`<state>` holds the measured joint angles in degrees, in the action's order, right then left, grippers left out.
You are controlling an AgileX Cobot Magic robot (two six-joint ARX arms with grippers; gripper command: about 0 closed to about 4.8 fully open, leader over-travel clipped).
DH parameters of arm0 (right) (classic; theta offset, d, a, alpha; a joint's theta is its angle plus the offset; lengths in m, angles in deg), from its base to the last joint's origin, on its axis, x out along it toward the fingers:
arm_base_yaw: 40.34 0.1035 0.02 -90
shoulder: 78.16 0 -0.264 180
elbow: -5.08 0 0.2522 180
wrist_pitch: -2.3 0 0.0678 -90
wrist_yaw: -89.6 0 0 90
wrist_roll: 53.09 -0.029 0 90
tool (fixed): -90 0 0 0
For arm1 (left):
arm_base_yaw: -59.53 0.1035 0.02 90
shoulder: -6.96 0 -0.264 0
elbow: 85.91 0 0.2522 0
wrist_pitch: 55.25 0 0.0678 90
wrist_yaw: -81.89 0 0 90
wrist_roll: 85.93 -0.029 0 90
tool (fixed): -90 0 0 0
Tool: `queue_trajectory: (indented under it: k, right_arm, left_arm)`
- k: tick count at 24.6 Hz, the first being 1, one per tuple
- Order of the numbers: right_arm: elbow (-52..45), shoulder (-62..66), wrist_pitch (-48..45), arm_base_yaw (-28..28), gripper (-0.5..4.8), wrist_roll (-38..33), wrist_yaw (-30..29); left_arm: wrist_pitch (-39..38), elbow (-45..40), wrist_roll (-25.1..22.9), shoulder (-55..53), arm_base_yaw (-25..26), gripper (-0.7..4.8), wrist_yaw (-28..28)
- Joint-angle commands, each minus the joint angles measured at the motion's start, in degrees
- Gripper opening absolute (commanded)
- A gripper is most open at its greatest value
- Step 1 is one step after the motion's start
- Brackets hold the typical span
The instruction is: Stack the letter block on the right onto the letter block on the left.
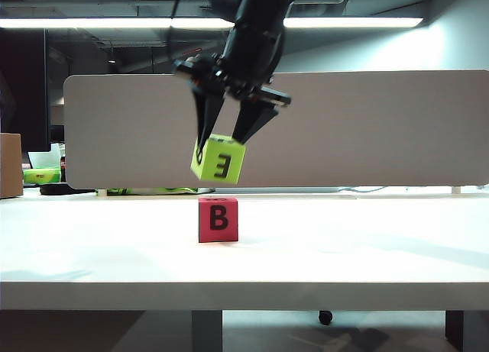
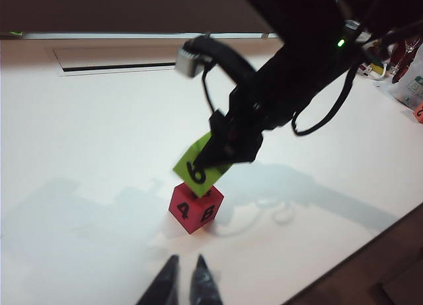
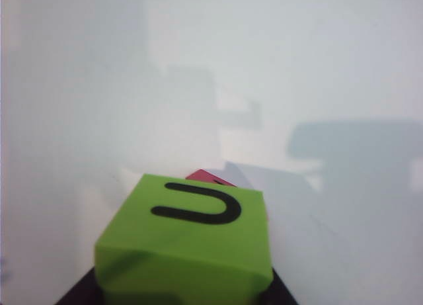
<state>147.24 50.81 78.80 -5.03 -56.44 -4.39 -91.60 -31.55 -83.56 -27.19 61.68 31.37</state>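
A lime-green letter block (image 1: pixel 218 159) hangs tilted in the air, with my right gripper (image 1: pixel 221 146) shut on it from above. Directly below it, a short gap away, a red block marked B (image 1: pixel 218 219) stands on the white table (image 1: pixel 344 253). The left wrist view shows the green block (image 2: pixel 198 166) just over the red block (image 2: pixel 195 209), and my left gripper (image 2: pixel 186 259) high over the table in front of them, shut and holding nothing. In the right wrist view the green block (image 3: pixel 188 239) fills the space between the fingers, and a corner of the red block (image 3: pixel 210 178) peeks out beyond it.
A white partition board (image 1: pixel 382 123) stands behind the table. A cardboard box (image 1: pixel 9 165) and a green object (image 1: pixel 42 175) sit at the far left. Small packets (image 2: pixel 410 87) lie near one table edge in the left wrist view.
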Motion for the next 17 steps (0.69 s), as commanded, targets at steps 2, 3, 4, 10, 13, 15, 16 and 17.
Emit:
queue_trajectory:
  k: [2, 3, 4, 10, 13, 15, 16, 17]
  right_arm:
    - [1.5, 2.3, 0.8, 0.3, 2.29, -1.8, 1.5]
    - [1.5, 2.3, 1.1, 0.3, 2.29, -1.9, 1.9]
    - [1.5, 2.4, 1.5, 0.2, 2.29, -1.9, 2.6]
    - [1.5, 2.4, 2.0, 0.1, 2.29, -1.9, 2.8]
    - [1.5, 2.4, 2.3, 0.2, 2.93, -1.9, 2.3]
    - [1.5, 2.4, 3.0, 0.2, 3.94, -1.9, 1.7]
    - [1.6, 2.4, 3.3, 0.2, 4.12, -1.9, 1.5]
    - [1.6, 2.4, 3.6, 0.2, 4.1, -1.9, 1.4]
  left_arm:
    - [0.2, 0.1, 1.2, 0.4, 0.0, 0.26, 0.3]
    - [0.1, 0.1, 1.3, 0.4, 0.0, 0.26, 0.3]
    - [0.0, 0.1, 1.3, 0.4, 0.0, 0.26, 0.3]
    - [-0.2, 0.1, 1.2, 0.4, 0.0, 0.26, 0.3]
    - [-0.2, 0.1, 1.1, 0.4, 0.0, 0.26, 0.2]
    - [-0.2, 0.1, 1.1, 0.4, 0.0, 0.26, 0.2]
    - [-0.2, 0.1, 1.1, 0.4, 0.0, 0.26, 0.2]
    - [-0.2, 0.1, 1.1, 0.4, 0.0, 0.26, 0.2]
